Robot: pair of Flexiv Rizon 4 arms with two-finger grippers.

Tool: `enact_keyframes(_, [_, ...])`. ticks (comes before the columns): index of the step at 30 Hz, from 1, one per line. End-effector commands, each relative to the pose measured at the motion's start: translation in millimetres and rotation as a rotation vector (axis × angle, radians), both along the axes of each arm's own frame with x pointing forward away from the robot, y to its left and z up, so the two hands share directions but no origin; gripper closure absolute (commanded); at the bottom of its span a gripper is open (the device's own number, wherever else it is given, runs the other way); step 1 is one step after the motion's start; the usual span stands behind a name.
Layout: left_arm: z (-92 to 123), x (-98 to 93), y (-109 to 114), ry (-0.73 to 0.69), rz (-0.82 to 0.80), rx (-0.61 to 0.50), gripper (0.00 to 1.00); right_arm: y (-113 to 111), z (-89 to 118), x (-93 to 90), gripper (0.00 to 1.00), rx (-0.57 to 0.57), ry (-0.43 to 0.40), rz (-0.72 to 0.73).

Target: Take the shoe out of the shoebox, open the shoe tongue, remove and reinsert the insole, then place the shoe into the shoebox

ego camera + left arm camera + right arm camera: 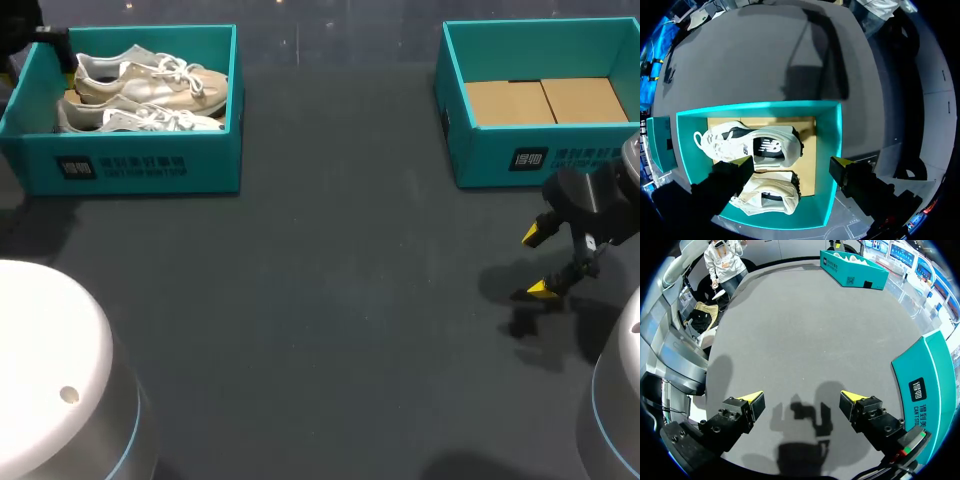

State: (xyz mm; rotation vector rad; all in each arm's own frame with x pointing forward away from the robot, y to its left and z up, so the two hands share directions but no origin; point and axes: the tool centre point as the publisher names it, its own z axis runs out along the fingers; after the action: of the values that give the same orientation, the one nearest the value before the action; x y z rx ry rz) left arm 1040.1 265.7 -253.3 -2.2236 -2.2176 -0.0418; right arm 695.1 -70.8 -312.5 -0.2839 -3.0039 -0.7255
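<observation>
Shoes lie paired in the teal shoebox — left gripper hangs straight above, pointing down, fingers spread. Right gripper, also spread, hovers over the table before the second box.

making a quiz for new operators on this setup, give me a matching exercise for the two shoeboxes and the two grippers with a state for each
Things:
1 left shoebox
2 right shoebox
3 left gripper
4 right gripper

States:
a open, over bare table
b holds two shoes
c open, above the shoes
d shows only its brown cardboard floor

Pairs: 1-b, 2-d, 3-c, 4-a
</observation>
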Motion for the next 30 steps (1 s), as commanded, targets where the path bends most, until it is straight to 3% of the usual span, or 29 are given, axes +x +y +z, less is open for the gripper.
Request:
enact_keyframes(1, [-12, -3.9, 1, -0.039, 0.005, 0.003, 0.0, 0, 0, -1.6, 0.0, -0.001, -0.002, -0.001])
enact_keyframes(25, [-66, 18.1, 4, 0.016, -0.006, 0.024, 0.0, 0, 0, -1.6, 0.0, -0.001, -0.002, -0.001])
enact_keyframes(30, [-75, 16.1, 5, 0.025, -0.022, 0.024, 0.06, 0, 0, -1.6, 0.0, -0.001, -0.002, -0.001])
